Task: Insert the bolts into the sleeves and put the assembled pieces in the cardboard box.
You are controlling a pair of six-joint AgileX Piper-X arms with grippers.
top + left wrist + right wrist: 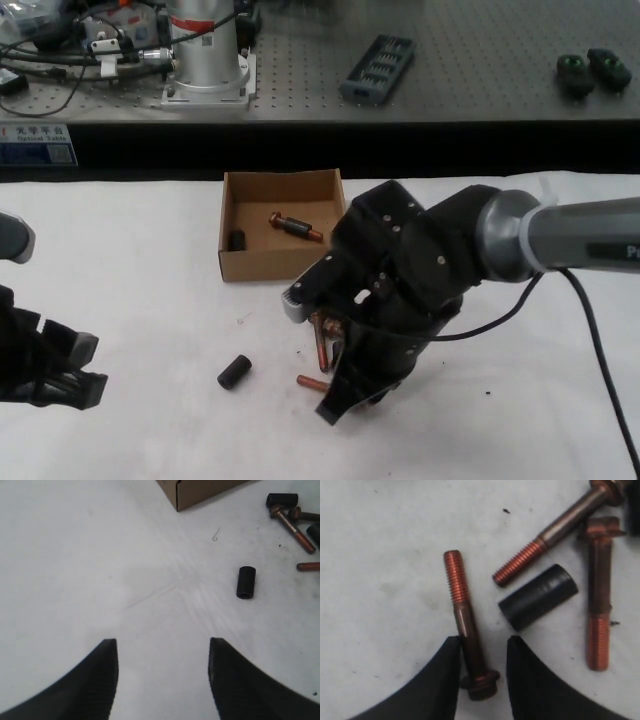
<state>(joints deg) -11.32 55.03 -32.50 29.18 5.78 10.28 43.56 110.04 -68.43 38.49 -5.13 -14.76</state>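
Note:
My right gripper (483,642) hangs low over the cloth, open, its fingers on either side of the head end of a copper bolt (466,622) lying flat. One finger touches the shank; a small gap remains at the other. Beside it lie a black sleeve (538,596) and two more bolts (555,530) (599,595). In the high view the right gripper (352,400) stands just in front of the cardboard box (228,235), which holds an assembled piece (295,227) and a loose sleeve (237,240). My left gripper (163,670) is open over bare cloth, short of another sleeve (246,582) (234,372).
The white cloth covers the table (130,300). Behind it runs a perforated metal bench (450,60) with a metal column base (205,60), cables, a dark tray (377,66) and small black parts (593,70). The right arm's cable (590,330) trails across the cloth.

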